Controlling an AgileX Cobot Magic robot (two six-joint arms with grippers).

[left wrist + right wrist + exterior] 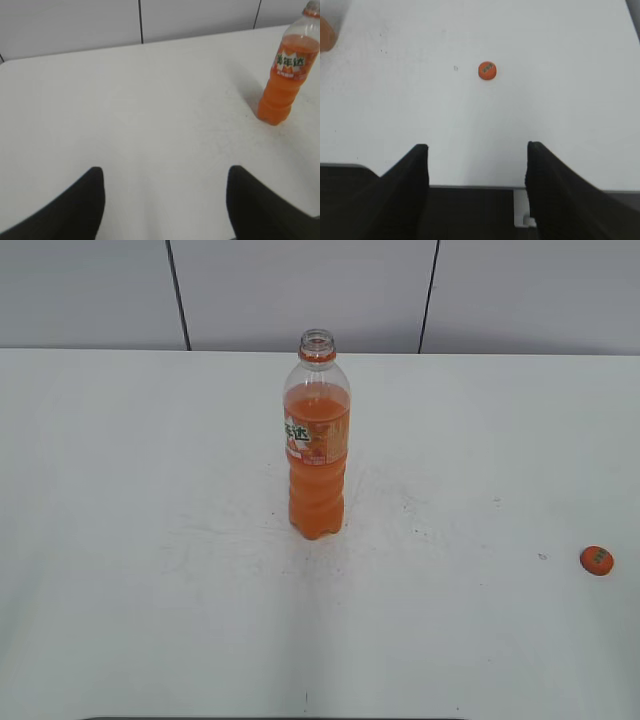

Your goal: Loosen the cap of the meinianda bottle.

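Note:
The meinianda bottle [317, 440] stands upright in the middle of the white table, its mouth open with only the orange neck ring on it. It also shows at the far right of the left wrist view [289, 75]. The orange cap [596, 560] lies on the table at the right edge, far from the bottle, and shows in the right wrist view [488, 70]. My left gripper [165, 175] is open and empty, over bare table to the left of the bottle. My right gripper [477, 150] is open and empty at the table's front edge, short of the cap. Neither gripper shows in the exterior view.
The white table [150, 540] has faint scuff marks round the bottle. A grey panelled wall [300, 290] runs behind its far edge. The table's front edge and dark space below it show in the right wrist view [470, 200].

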